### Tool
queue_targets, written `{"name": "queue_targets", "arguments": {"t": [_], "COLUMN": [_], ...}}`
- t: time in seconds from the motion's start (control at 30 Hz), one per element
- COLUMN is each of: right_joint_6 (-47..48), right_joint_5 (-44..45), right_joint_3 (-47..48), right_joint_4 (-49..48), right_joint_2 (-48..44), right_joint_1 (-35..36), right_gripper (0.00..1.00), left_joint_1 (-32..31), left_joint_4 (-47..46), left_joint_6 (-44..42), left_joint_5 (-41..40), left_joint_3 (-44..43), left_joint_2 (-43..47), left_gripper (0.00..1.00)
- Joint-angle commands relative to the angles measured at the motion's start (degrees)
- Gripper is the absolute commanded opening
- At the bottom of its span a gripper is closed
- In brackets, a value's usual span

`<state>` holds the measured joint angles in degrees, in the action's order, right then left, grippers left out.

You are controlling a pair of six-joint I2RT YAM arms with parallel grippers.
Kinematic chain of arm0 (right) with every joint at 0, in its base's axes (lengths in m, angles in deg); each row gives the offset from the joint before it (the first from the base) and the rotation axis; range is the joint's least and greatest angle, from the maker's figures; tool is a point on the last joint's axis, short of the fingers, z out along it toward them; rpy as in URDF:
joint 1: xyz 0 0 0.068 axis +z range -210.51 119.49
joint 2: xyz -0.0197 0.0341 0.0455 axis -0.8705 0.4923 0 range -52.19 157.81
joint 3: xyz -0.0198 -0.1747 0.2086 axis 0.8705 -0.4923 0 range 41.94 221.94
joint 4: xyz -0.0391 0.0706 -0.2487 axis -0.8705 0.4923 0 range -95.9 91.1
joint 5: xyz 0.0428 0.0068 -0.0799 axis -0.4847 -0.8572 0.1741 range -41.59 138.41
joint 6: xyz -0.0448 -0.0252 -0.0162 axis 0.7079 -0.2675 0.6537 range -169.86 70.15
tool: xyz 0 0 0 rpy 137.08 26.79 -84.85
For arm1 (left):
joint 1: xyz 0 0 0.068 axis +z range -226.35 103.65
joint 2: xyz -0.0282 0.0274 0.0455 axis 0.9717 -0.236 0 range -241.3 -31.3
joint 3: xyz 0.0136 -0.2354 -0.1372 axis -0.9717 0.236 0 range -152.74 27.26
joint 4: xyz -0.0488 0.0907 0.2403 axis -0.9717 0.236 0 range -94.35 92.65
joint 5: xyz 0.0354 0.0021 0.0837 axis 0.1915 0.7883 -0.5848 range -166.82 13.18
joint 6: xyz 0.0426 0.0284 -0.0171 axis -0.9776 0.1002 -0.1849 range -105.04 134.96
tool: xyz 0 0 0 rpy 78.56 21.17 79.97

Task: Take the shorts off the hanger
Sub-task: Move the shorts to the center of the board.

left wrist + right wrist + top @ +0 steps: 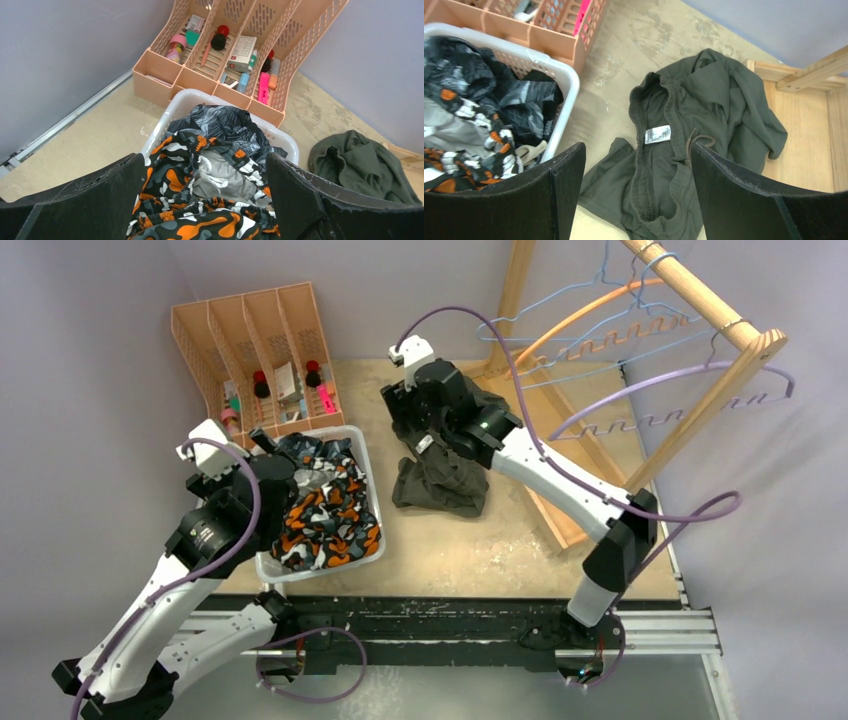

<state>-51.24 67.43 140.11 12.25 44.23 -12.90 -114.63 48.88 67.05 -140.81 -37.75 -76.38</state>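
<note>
The olive green shorts (440, 485) lie crumpled on the table right of the basket, waistband, white label and drawstring showing (704, 100). My right gripper (636, 200) hovers open high above them, its fingers not yet around the waistband (432, 452). The orange-black-white camouflage shorts (200, 220) fill the white basket (185, 100), with the dark blue-grey camouflage pair (225, 122) behind them. My left gripper (205, 200) stands open above that pile, holding nothing (285, 465). The hangers (600, 330) on the wooden rack hang bare. The plain black pair cannot be made out.
A peach desk organizer (260, 350) with small items stands behind the basket by the back wall. The wooden rack (700, 300) rises at the right, its base board (804, 145) beside the olive shorts. Purple cables loop over both arms.
</note>
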Motion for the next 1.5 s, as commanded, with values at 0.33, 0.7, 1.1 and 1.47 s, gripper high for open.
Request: {"name": "queue_targets", "arguments": {"t": [0.33,0.7,1.1,1.47], "right_joint_6": [-6.28,-6.62,-6.49,-7.08], "right_joint_5": [3.58,2.66,0.20,-3.88], "right_joint_3": [4.26,6.07,7.52,3.01], "right_joint_4": [5.89,10.41,10.21,8.85], "right_joint_2": [13.60,21.93,28.01,32.32], "right_joint_1": [-0.57,-4.09,-9.60,-9.69], "right_gripper": [0.91,0.94,0.99,0.66], "left_joint_1": [0.26,0.29,0.31,0.29], "left_joint_4": [1.56,0.35,-2.64,-4.42], "left_joint_6": [-2.00,-3.25,-4.62,-7.45], "left_joint_5": [-4.35,-2.17,1.82,2.95], "left_joint_3": [-2.25,-2.35,-0.66,-0.99], "left_joint_2": [1.13,0.41,0.00,-0.55], "left_gripper": [0.91,0.92,0.92,0.90]}}
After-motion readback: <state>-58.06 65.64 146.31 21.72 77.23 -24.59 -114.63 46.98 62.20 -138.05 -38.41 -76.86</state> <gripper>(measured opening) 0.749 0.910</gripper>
